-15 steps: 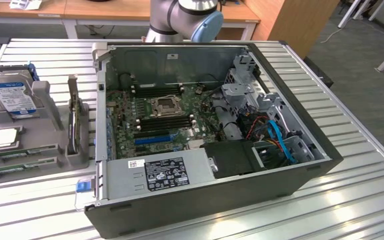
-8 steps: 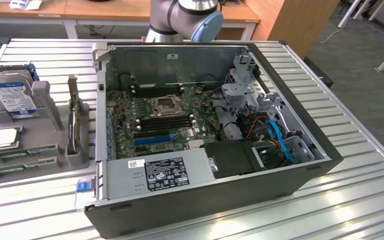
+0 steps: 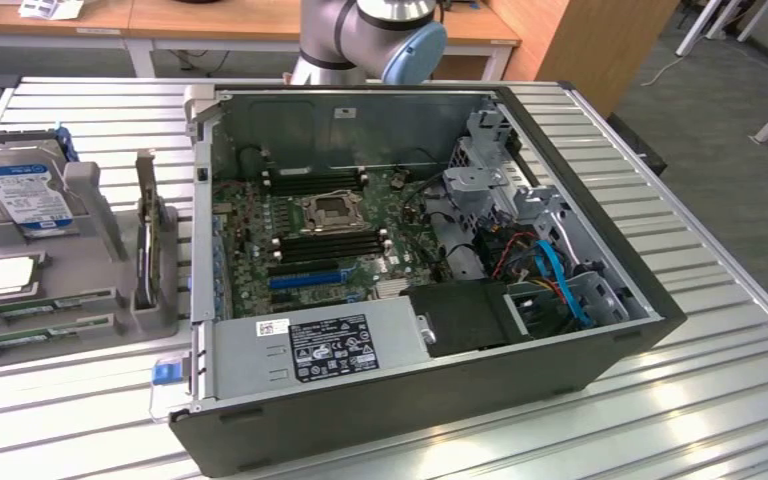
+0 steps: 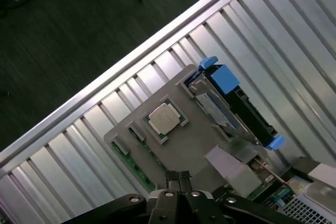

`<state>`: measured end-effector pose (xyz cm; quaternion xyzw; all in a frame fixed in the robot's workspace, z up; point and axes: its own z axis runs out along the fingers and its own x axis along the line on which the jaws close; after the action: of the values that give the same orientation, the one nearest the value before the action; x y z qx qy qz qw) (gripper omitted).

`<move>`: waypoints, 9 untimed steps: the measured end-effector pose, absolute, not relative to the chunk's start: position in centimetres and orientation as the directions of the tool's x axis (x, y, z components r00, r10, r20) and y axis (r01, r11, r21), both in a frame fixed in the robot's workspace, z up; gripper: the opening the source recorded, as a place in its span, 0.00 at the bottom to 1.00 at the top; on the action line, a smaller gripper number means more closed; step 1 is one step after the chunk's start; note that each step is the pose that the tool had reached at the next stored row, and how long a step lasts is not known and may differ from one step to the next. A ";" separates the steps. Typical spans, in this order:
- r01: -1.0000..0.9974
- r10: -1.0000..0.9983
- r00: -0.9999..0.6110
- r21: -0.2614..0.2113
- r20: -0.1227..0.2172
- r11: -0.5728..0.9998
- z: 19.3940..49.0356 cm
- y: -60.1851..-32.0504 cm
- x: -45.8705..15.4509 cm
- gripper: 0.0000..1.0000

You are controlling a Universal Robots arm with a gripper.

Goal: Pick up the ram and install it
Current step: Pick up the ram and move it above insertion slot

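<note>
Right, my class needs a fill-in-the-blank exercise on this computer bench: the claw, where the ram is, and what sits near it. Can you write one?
1. The claw is ____, with nothing in it.
2. The ram lies in the grey holder, at the exterior view's ____ of the computer case.
3. The hard drive standing in that holder has a ____ label.

Missing words: shut; left; blue.
</note>
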<state>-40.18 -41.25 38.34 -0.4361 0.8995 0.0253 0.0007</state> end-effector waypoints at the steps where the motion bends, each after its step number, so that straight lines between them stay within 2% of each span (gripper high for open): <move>1: -0.796 -0.796 -0.605 0.045 -0.023 0.604 38.3 -41.3 -40.2 0.10; 9: -0.875 -0.875 -0.484 0.045 -0.023 0.483 38.3 -41.3 -40.2 0.10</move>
<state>-40.18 -41.25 38.30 -0.5079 0.8610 0.0253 -0.0014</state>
